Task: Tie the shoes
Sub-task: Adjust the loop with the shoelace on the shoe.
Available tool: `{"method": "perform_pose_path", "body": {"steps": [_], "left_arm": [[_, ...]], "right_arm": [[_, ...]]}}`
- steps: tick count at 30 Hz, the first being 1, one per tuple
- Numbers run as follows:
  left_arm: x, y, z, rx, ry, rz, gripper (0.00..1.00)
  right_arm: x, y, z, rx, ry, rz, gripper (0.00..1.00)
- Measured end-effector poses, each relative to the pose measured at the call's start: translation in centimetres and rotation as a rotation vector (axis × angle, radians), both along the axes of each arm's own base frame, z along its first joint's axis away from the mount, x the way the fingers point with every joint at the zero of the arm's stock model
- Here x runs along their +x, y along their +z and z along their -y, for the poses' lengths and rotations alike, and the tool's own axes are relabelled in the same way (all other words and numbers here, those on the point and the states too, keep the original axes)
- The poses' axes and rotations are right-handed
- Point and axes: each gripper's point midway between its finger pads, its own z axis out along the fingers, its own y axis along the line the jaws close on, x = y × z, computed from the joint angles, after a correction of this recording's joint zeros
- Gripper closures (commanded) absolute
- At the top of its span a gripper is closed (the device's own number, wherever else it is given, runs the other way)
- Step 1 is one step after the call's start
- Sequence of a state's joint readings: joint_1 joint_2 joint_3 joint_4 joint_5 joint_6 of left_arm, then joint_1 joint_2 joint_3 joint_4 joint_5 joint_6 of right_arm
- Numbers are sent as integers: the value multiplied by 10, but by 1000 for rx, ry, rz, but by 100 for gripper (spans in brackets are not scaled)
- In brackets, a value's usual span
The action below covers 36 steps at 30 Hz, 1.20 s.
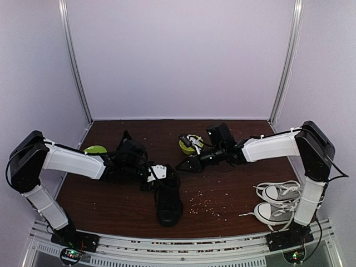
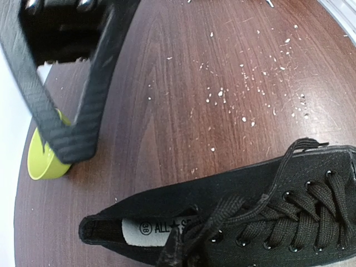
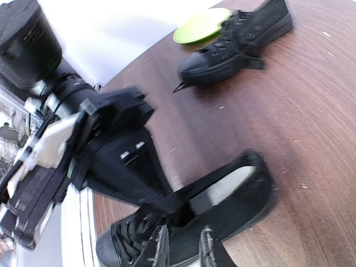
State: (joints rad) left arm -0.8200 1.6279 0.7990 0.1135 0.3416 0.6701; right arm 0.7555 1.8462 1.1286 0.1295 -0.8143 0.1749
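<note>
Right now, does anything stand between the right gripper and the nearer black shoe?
Nothing visible: the right gripper hangs beside the black shoe. The left gripper, shut, reaches down at the shoe's opening, next to the laces.

All-black shoes [image 1: 168, 203], black laces [image 2: 278, 219]; dark brown wood-grain table [image 1: 111, 194], white-flecked; lime-green bowl [image 2: 41, 161]; grey-and-white sneakers [image 1: 278, 194]; pale lilac walls [image 1: 178, 55].

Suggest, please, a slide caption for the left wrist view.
Left claw shut by a black sneaker, green dish nearby.
</note>
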Motion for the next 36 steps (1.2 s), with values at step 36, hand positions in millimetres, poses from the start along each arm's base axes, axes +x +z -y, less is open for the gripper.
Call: {"method": "perform_pose_path", "body": {"steps": [36], "left_arm": [[2, -2, -2, 10, 22, -8, 100]], "right_arm": [[-30, -39, -32, 9, 119, -227, 79]]}}
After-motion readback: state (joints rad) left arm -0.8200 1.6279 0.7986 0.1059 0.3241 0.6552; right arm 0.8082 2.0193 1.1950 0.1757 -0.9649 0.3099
